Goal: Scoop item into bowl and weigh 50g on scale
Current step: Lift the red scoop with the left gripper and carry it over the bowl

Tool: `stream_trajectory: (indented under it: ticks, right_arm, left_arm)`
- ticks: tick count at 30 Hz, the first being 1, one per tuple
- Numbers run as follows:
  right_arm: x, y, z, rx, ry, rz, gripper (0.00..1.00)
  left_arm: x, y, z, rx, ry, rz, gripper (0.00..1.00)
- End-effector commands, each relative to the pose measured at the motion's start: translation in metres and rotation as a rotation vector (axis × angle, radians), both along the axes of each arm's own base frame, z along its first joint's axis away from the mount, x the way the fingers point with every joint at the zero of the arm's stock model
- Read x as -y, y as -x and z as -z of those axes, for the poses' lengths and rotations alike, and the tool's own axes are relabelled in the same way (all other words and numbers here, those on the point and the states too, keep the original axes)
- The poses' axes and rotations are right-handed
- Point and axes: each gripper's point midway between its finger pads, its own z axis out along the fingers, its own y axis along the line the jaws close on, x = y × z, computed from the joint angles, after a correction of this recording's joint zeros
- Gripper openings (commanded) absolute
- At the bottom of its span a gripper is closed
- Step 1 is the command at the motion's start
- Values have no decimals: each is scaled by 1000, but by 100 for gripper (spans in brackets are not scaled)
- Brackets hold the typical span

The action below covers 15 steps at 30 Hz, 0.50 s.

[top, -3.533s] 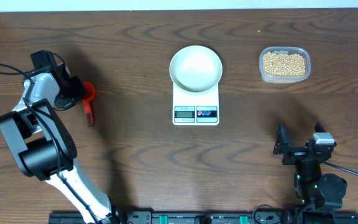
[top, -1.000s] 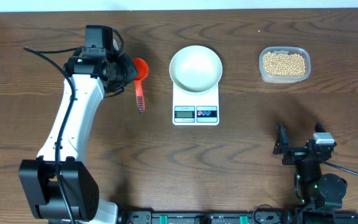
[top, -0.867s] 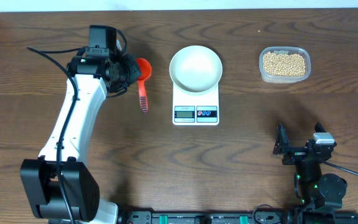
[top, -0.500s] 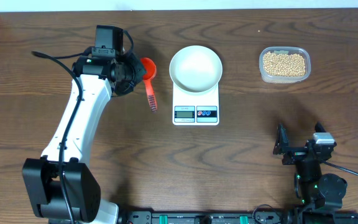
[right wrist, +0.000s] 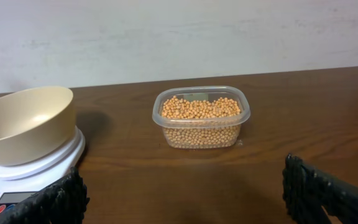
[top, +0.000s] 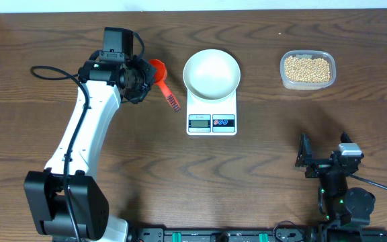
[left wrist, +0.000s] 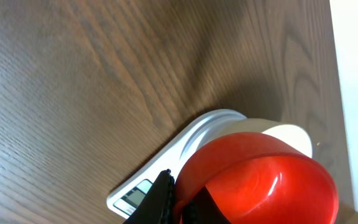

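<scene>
My left gripper (top: 145,75) is shut on a red scoop (top: 158,70), holding it by the cup, its ridged handle (top: 173,101) pointing down-right, just left of the white bowl (top: 211,72). The bowl sits on the white scale (top: 211,115). In the left wrist view the red scoop (left wrist: 260,177) fills the lower right, with the scale (left wrist: 160,180) and bowl (left wrist: 284,132) behind it. The beige beans (top: 307,68) fill a clear tub at the back right, also seen in the right wrist view (right wrist: 201,118). My right gripper (top: 322,158) is open and empty near the front right.
The clear plastic tub (top: 284,79) stands right of the scale, its rim also in the right wrist view (right wrist: 244,118). The bowl (right wrist: 23,124) on the scale (right wrist: 36,168) sits left of it there. A pale wall (right wrist: 179,37) runs behind the table's far edge.
My left arm has carried the red scoop from the far left to just beside the bowl. The scoop's handle has swung toward the scale. The right arm has not moved.
</scene>
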Motion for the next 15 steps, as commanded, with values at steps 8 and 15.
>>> stream_trajectory:
  ticks: [8, 15]
  right_arm:
    - [-11, 0, -8, 32, -79, -56, 99]
    - [-36, 1, -23, 43, -134, -208, 99]
  left_arm:
    - [7, 3, -10, -46, 148, -227, 7]
    - [44, -12, -30, 23, 291, -161, 7]
